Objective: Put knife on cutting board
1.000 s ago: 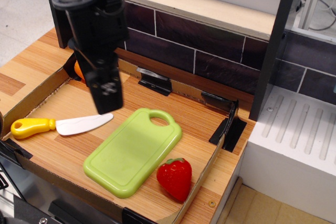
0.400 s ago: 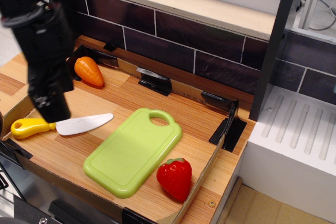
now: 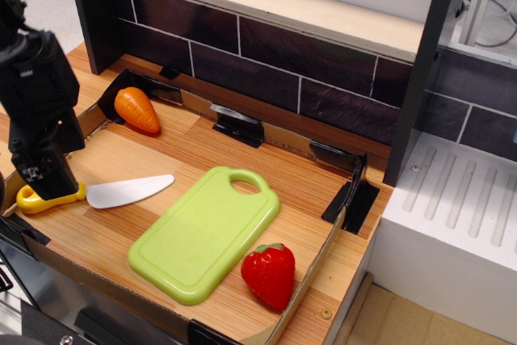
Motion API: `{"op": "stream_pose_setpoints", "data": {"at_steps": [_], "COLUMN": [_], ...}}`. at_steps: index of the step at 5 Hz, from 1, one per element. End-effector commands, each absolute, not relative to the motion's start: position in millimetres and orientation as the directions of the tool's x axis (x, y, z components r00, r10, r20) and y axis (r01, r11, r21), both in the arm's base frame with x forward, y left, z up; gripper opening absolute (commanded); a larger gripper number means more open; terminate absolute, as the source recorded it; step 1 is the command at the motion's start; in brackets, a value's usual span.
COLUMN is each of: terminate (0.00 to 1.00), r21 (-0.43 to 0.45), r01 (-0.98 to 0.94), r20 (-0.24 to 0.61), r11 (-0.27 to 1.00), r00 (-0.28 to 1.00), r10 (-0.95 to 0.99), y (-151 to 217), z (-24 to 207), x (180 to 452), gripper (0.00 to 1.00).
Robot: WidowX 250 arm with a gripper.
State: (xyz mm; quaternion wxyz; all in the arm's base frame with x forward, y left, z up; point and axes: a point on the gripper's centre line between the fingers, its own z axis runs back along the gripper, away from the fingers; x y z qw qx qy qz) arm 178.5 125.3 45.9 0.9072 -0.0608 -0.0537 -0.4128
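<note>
The knife (image 3: pixel 121 192) lies flat on the wooden tray floor at the left, its white blade pointing right toward the cutting board. My black gripper (image 3: pixel 45 184) hangs right over the yellow handle (image 3: pixel 28 200) and hides part of it. I cannot tell whether the fingers touch the handle or how wide they stand. The light green cutting board (image 3: pixel 202 236) lies flat in the middle of the tray, handle hole toward the back, with nothing on it.
A red strawberry (image 3: pixel 269 274) sits by the board's front right corner. An orange carrot (image 3: pixel 137 109) lies at the back left. Low cardboard walls (image 3: pixel 323 244) ring the tray. A dark tiled wall runs behind, and a white block stands to the right.
My gripper has swung from above the knife's blade leftward and down, and now stands over the yellow handle. The knife, board, strawberry and carrot have not moved.
</note>
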Motion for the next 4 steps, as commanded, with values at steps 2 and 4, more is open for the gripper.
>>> {"op": "stream_pose_setpoints", "data": {"at_steps": [2,4], "terminate": [0.00,0.00], "r21": [-0.015,0.006], "r01": [0.789,0.804], "r20": [0.124,0.088], "r11": [0.615,0.594], "r00": [0.612,0.592], "r10": [-0.781,-0.801], "y": [145,148], "z": [22,4], "x": [185,183], "gripper": [1.00,1.00]}}
